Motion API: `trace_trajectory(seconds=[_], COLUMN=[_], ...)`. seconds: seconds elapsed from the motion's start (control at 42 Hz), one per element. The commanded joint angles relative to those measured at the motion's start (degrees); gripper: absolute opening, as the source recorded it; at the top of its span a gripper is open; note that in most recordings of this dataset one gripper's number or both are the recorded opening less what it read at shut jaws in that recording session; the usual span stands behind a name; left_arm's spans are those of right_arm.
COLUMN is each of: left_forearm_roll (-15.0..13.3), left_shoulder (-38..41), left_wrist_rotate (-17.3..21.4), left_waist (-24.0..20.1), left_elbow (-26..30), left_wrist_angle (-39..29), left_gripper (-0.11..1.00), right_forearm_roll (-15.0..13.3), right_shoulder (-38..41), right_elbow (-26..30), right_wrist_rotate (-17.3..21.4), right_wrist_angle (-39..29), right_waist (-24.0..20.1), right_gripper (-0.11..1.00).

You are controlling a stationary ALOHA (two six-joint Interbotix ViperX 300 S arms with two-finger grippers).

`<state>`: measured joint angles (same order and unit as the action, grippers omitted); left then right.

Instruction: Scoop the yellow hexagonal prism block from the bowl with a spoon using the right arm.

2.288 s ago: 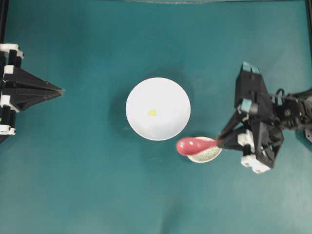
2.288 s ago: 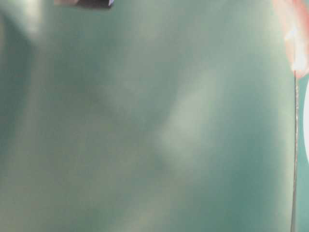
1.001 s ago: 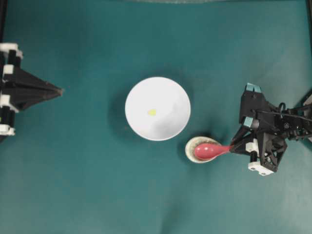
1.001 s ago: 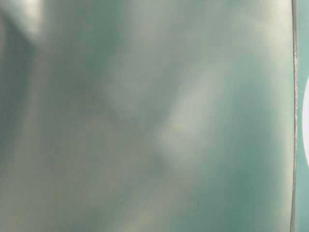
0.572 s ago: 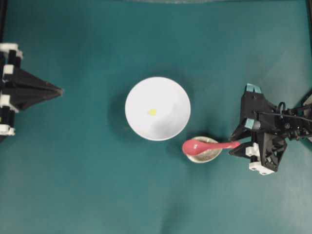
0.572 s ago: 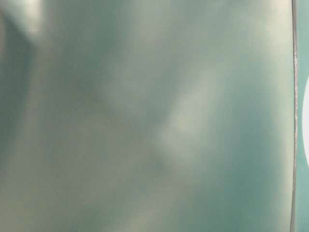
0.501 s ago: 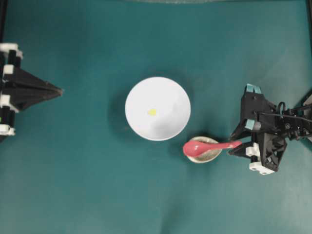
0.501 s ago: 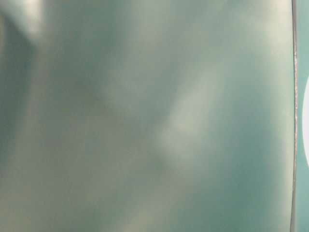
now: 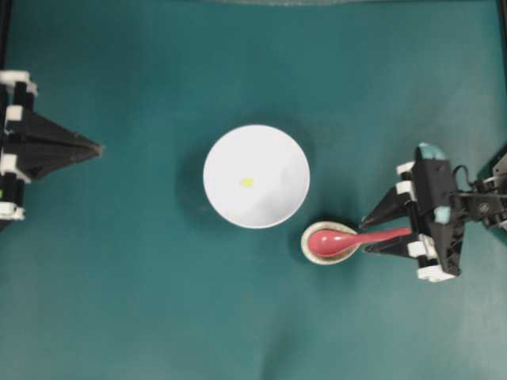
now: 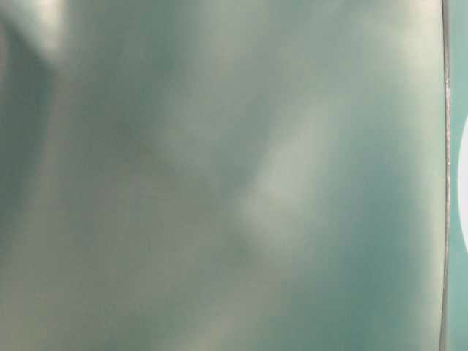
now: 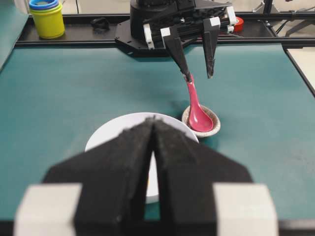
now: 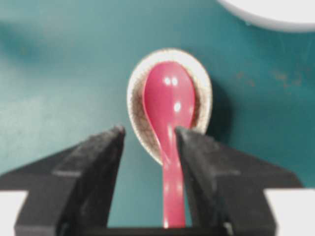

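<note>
So, quick rundown:
Left gripper (image 9: 99, 147): parked at the far left, jaws pressed together.
Bowl (image 9: 230, 198): mid-table, block (image 9: 247, 182) sitting inside.
Spoon (image 9: 337, 241): scoop lying in the rest (image 9: 311, 252).
Right gripper (image 9: 364, 237): jaws wide apart around the handle, not pinching.

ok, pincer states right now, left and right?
Left pincer: closed, holding nothing.
Right pincer: open, fingers either side of the spoon handle, not gripping it; the spoon rests in the small dish.
</note>
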<state>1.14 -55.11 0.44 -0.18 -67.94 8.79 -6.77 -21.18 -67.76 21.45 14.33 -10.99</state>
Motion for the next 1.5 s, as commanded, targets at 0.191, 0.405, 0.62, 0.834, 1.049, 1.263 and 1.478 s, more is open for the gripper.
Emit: trace_trajectory(seconds=[0.191, 0.405, 0.62, 0.834, 1.049, 1.263, 1.478], left_forearm_roll=[0.0, 0.0, -0.09, -0.09, -0.09, -0.09, -0.09], left_shoulder=[0.53, 0.62, 0.62, 0.62, 0.62, 0.62, 0.62], left_wrist_rotate=[-0.18, -0.18, -0.26, -0.35, -0.26, -0.26, -0.26], left_waist=[0.0, 0.0, 0.0, 0.0, 0.0, 0.0, 0.0], left_elbow=[0.18, 0.0, -0.18, -0.35, -0.44, -0.44, -0.44], left_wrist_angle=[0.26, 0.26, 0.26, 0.26, 0.26, 0.26, 0.26], left_gripper=[0.0, 0.0, 0.0, 0.0, 0.0, 0.0, 0.0], right_forearm_roll=[2.72, 9.49, 13.71, 20.21, 24.7, 24.61, 25.14], right_shoulder=[0.97, 8.17, 18.63, 28.56, 32.61, 32.61, 33.13], right_elbow=[-9.93, -12.92, -13.01, -12.66, -11.51, -11.69, -11.16], right_wrist_rotate=[-2.55, -8.7, -11.6, -11.78, -13.36, -14.94, -15.82], right_wrist_angle=[26.54, 42.71, 55.02, 64.42, 66.88, 66.53, 63.11], right_waist=[2.55, 2.2, -2.02, -8.17, -12.66, -13.45, -13.45], right_gripper=[0.51, 0.51, 0.51, 0.51, 0.51, 0.51, 0.51])
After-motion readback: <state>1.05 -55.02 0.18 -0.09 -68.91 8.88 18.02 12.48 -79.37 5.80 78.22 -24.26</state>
